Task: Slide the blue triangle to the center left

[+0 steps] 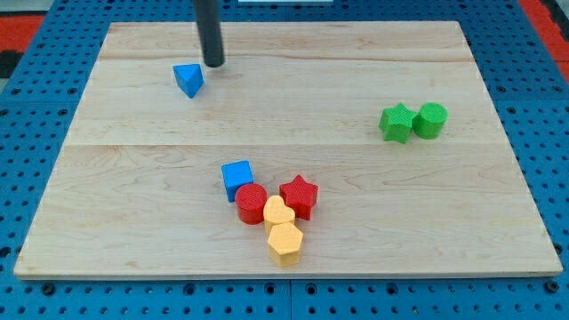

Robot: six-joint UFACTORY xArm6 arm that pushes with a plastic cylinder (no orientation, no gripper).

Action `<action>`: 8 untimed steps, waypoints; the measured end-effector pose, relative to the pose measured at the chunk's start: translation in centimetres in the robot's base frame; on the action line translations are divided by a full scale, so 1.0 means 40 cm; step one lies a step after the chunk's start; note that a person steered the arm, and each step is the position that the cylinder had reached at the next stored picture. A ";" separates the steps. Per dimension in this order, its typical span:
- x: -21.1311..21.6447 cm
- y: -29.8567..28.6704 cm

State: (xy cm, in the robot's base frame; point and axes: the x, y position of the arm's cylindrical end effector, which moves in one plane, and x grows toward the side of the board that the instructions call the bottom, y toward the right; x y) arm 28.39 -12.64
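Nearest the camera lay a yellow hexagonal plastic block (284,244) on the pale wooden tabletop (444,213), which showed no readable writing. My tip (214,64) stood just right of the blue triangular plastic block (188,79); the rod bore no jaws.

No readable text or labels anywhere.

Item: small blue triangular plastic block (188,79).
Colour: solid bright blue, matte, with finely ridged faces.
Shape: triangular prism, its flat triangular face turned up, one corner pointing toward the view's bottom.
Pose: lying flat on the pale wooden desk (356,222), not tilted.
Location: upper left part of the desk, near the view's top edge.
Contact: standing alone, touching no other block.
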 end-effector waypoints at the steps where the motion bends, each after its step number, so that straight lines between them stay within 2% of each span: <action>1: 0.016 -0.110; 2: 0.060 -0.045; 3: 0.063 0.114; 4: 0.098 0.129; 8: 0.153 -0.151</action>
State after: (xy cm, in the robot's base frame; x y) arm 34.50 -18.70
